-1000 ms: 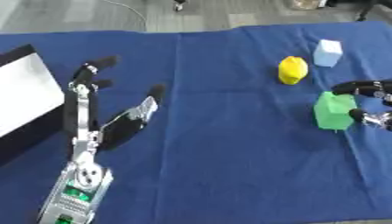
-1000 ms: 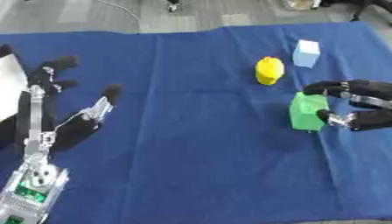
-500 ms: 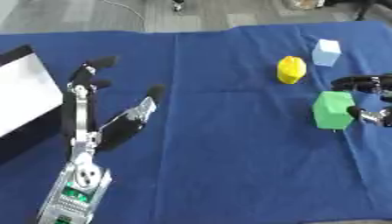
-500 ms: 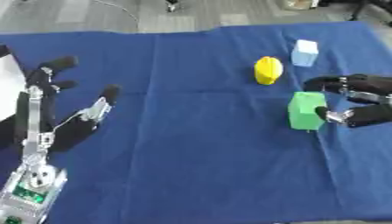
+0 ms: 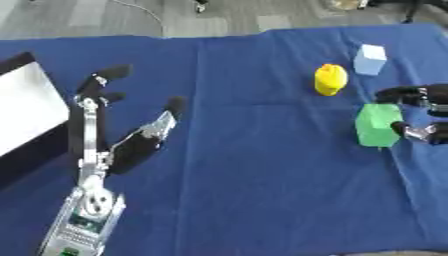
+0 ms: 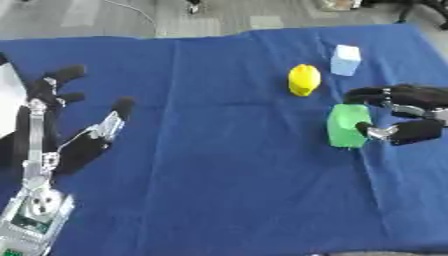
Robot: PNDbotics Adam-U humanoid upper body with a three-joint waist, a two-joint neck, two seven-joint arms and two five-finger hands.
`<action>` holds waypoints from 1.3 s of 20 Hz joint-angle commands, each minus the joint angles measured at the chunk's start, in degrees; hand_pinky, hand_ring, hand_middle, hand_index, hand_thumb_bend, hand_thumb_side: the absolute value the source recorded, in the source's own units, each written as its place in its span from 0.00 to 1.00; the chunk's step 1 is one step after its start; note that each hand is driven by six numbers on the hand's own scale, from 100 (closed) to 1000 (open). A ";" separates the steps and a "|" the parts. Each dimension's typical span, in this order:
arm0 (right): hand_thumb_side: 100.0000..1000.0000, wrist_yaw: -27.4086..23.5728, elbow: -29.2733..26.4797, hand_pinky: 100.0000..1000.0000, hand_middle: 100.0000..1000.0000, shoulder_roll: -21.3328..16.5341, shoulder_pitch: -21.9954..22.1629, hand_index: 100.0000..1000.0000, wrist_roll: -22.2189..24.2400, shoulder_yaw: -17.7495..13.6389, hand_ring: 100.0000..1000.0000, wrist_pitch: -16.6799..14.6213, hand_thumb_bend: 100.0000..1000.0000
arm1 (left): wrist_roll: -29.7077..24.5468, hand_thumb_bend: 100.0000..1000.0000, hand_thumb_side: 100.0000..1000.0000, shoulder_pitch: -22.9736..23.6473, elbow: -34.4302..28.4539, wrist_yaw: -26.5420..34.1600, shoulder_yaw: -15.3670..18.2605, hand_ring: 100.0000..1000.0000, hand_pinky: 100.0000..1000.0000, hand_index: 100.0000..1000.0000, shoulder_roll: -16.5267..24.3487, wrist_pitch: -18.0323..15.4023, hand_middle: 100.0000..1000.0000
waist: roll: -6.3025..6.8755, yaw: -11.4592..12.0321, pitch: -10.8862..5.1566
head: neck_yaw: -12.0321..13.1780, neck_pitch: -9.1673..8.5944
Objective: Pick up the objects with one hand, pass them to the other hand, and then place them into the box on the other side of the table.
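Note:
A green block (image 6: 347, 125) stands on the blue cloth at the right. My right hand (image 6: 409, 114) comes in from the right edge and brackets it: the fingers (image 6: 378, 93) reach over its far top corner, and the thumb (image 6: 385, 132) touches its near right side. The hand has not closed round the block. A yellow rounded object (image 5: 330, 79) and a pale blue block (image 5: 370, 58) lie farther back. My left hand (image 5: 114, 145) rests open on the left with its fingers bent over to the right, holding nothing. The white box (image 5: 26, 112) with a dark rim sits at the left edge.
The blue cloth (image 5: 245, 165) covers the table; its far edge meets grey floor at the top. A wide stretch of cloth lies between the two hands. My left forearm (image 5: 83, 220) runs down to the lower left corner.
The right hand's fingers are still slightly above the green block's top edge. The block and the left hand have not moved.

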 commanded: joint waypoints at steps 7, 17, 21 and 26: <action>1.00 0.82 1.17 0.89 0.99 -0.54 -1.86 1.00 1.41 0.37 0.95 -0.73 0.00 | -0.28 0.60 0.35 -0.59 -0.90 0.20 -0.14 0.85 0.69 0.74 0.57 -0.17 0.67 | -0.13 0.11 0.33 | -0.36 -0.14; 1.00 1.72 3.26 0.88 0.98 0.84 -3.36 1.00 3.53 1.05 0.95 -1.23 0.00 | -0.29 0.59 0.36 -0.67 -0.80 0.21 -0.17 0.86 0.69 0.74 0.46 -0.26 0.67 | -0.14 0.40 0.63 | -0.84 -0.14; 0.98 2.50 4.82 0.88 0.96 1.42 -3.72 1.00 4.22 0.99 0.93 -1.24 0.00 | -0.26 0.59 0.36 -0.62 -0.69 0.22 -0.17 0.86 0.69 0.74 0.43 -0.33 0.67 | -0.21 0.54 0.64 | -1.07 -0.14; 0.52 4.39 5.96 0.85 0.87 2.15 -4.25 1.00 4.09 0.57 0.83 -1.37 0.00 | -0.24 0.59 0.36 -0.61 -0.55 0.27 -0.18 0.86 0.70 0.74 0.36 -0.45 0.67 | -0.25 0.59 0.61 | -1.12 -0.14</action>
